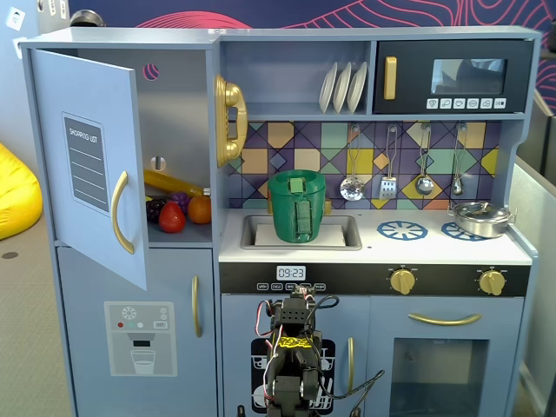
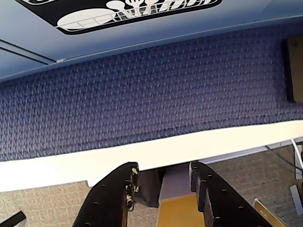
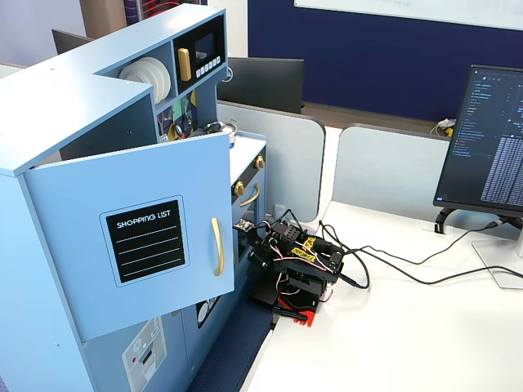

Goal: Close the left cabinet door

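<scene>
The left cabinet door is light blue with a black "SHOPPING LIST" panel and a curved gold handle. It stands swung wide open toward the room, also in the other fixed view. My arm sits folded low on the white table in front of the kitchen's middle, well right of the door and apart from it. It also shows in the other fixed view. In the wrist view my gripper is open and empty, over the table edge and blue carpet.
Toy fruit lies in the open cabinet. Below is the blue door with the ice-dispenser graphic. A gold phone hangs beside the cabinet and a green basket sits in the sink. Cables and a monitor are on the table.
</scene>
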### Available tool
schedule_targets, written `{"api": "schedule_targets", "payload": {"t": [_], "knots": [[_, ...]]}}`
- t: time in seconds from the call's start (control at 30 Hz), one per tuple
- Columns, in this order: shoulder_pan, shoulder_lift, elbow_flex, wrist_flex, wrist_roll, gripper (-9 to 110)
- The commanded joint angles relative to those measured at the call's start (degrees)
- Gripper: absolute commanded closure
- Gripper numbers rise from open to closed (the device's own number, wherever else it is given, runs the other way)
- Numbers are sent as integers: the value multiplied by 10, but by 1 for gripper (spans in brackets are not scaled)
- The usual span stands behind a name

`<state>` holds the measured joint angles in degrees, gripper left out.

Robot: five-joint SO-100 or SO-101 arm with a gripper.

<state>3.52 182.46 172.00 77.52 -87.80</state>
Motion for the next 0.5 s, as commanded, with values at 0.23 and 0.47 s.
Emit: {"api": "schedule_targets", "payload": {"t": [0.23, 0.47], "knots": [[5, -3, -3, 103, -8, 101], [-113, -5, -25, 103, -33, 101]]}}
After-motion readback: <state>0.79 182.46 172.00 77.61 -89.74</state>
